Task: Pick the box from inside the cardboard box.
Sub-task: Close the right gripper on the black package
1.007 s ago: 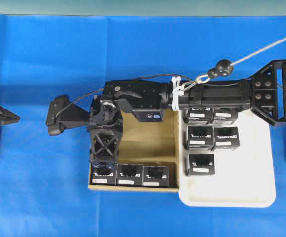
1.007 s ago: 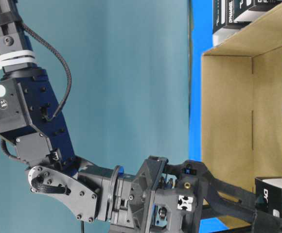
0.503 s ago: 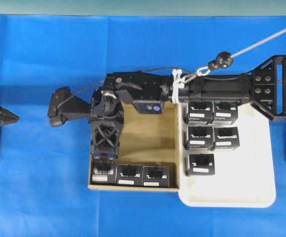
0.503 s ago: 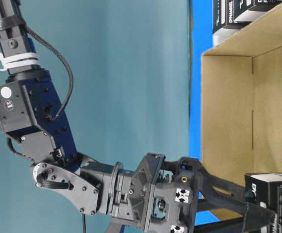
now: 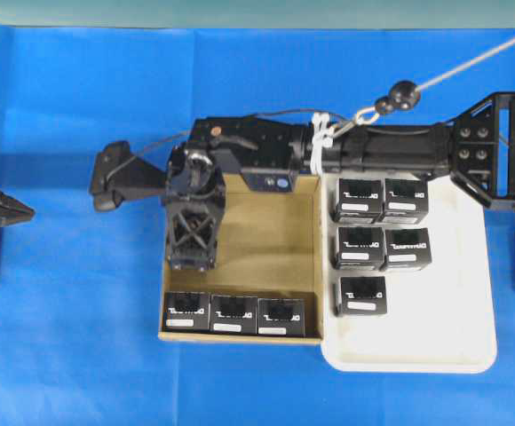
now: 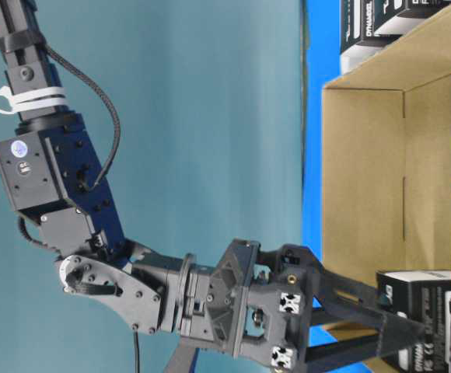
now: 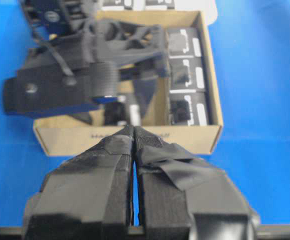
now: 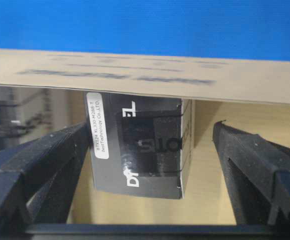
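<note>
Overhead view: the right gripper point(image 5: 190, 257) is seen reaching into the cardboard box point(image 5: 309, 266), jaws spread wide, nothing held. Three black boxes are lined along the near wall; the target box point(image 5: 186, 312) sits leftmost, just below the fingertips and apart from them. Five more boxes are noted on the white tray point(image 5: 471, 337).

Table-level view: the spread fingers point(image 6: 365, 299) are seen near a box point(image 6: 412, 284).

Left wrist view: the left gripper point(image 7: 134, 134) is seen fully closed, empty, outside the carton.

Right wrist view: the box point(image 8: 140, 145) is framed between the open fingers, untouched.
</note>
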Robot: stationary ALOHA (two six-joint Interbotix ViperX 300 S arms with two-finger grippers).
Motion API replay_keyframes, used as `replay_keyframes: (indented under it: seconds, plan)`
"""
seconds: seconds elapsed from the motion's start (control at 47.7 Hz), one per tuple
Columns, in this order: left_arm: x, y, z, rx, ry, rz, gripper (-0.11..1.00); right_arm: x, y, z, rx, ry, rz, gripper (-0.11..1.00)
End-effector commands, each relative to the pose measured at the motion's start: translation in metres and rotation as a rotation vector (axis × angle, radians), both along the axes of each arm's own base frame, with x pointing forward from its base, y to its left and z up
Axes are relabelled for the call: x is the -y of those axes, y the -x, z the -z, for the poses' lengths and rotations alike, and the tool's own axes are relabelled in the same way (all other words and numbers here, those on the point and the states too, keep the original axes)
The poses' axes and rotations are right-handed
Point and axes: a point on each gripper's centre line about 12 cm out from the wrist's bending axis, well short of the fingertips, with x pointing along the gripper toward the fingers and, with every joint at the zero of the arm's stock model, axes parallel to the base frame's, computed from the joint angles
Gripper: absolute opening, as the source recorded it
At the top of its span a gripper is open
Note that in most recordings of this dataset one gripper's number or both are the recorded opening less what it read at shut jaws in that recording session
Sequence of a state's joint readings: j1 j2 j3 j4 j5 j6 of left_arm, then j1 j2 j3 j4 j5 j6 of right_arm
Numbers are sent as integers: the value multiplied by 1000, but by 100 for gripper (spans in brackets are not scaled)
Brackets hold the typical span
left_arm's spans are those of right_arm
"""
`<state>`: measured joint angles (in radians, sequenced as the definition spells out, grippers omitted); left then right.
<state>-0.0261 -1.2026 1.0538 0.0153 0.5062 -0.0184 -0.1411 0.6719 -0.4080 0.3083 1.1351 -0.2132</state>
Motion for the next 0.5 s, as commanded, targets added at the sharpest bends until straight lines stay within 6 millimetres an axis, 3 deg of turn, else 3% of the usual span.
replay_keyframes:
  seconds: [0.0, 0.273, 0.482]
  plan:
    - [0, -1, -11, 25, -1, 1, -1, 0, 0, -1, 6, 3, -1, 96]
    - [0, -2, -10, 23, -1, 1, -1, -24, -2, 0, 5, 1, -45, 97]
    - [0, -2, -10, 23, -1, 1, -1, -27, -3, 6, 22, 56, -54, 97]
